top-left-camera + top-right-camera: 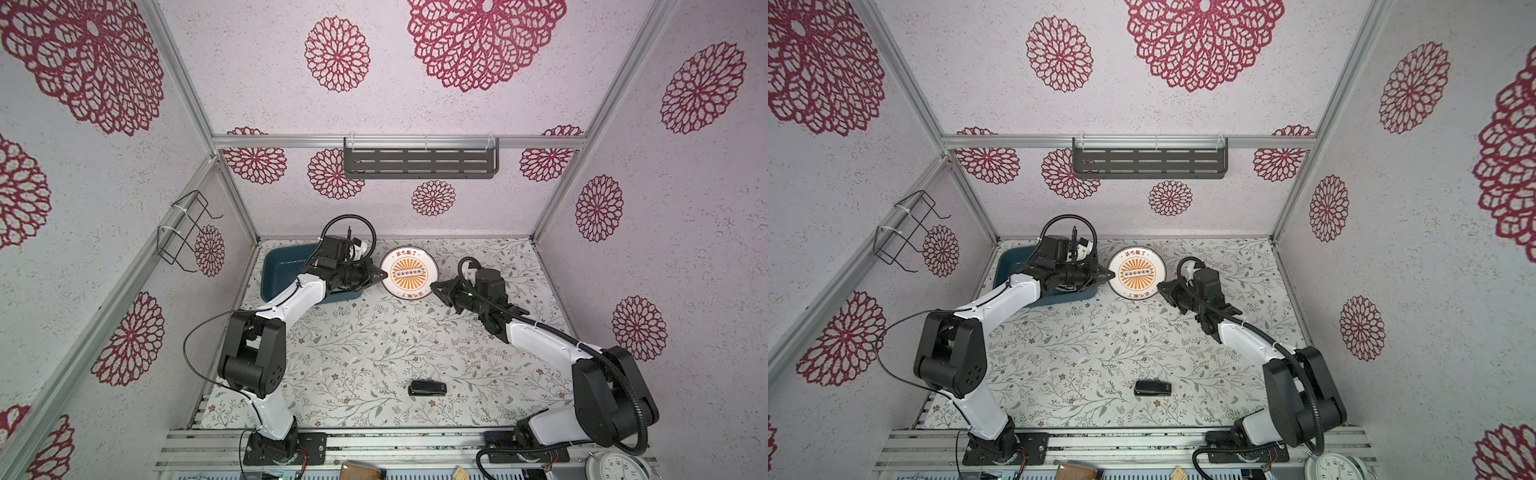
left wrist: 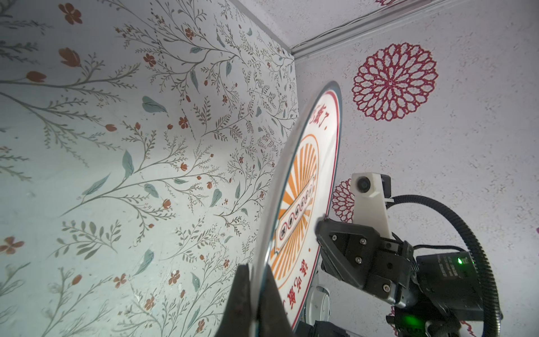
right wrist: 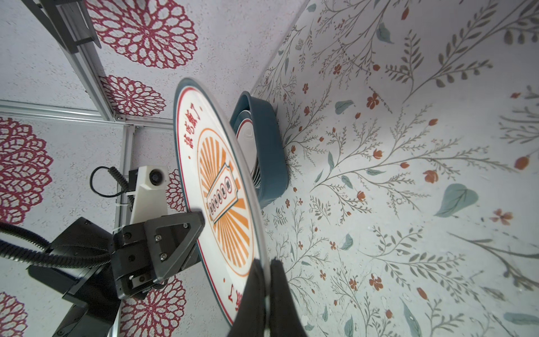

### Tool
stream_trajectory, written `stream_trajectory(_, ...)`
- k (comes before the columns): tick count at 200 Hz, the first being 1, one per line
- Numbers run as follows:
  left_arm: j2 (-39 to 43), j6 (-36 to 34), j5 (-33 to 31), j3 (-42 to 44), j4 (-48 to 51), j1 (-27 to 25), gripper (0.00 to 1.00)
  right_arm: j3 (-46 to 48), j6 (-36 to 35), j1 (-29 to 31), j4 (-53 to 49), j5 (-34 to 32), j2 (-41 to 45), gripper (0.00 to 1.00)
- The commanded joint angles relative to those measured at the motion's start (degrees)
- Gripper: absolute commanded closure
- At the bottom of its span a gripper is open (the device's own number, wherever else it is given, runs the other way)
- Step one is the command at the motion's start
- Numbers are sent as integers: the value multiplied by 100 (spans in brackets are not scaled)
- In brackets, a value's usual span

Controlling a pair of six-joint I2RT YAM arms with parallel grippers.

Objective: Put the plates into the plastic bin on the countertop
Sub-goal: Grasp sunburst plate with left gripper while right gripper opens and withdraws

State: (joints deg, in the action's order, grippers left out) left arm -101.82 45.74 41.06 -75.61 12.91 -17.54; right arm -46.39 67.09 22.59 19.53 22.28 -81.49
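The round, shallow white plate with an orange sunburst centre, red lettering and a dark teal rim (image 1: 409, 273) is hanging roughly level, clear of the worktop, in the upper centre of both top views. It is being gripped at two opposite edges. The left end effector (image 1: 380, 274) is clenching on the plate's left-hand rim, and in the left wrist view its black fingers (image 2: 242, 297) are pinching the thin edge between them. The right end effector (image 1: 436, 287) is grasping the lower right rim the same way, with its fingers (image 3: 283, 297) pressing on either face of the edge. The dark teal-blue rectangular plastic bin with rounded corners (image 1: 282, 268) is sitting just left of the plate, partly covered by the left arm. In the right wrist view, more stacked plates (image 3: 246, 131) are lying inside it. The white worktop printed with grey-green vines (image 1: 374, 340) is carrying a small black oblong object (image 1: 427, 388) at lower centre, well apart from the plate. A grey slotted shelf (image 1: 420, 162) is hanging on the back wall above.
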Motion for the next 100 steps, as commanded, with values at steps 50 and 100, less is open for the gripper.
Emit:
stream_trajectory(50, -30, -21, 117, -119, -195, 18, 100, 9, 64, -36, 293, -406, 539, 46)
stream_trajectory(100, -113, 61, 113, -187, -326, 17, 100, 166, -311, -29, -160, -1380, 1211, 17)
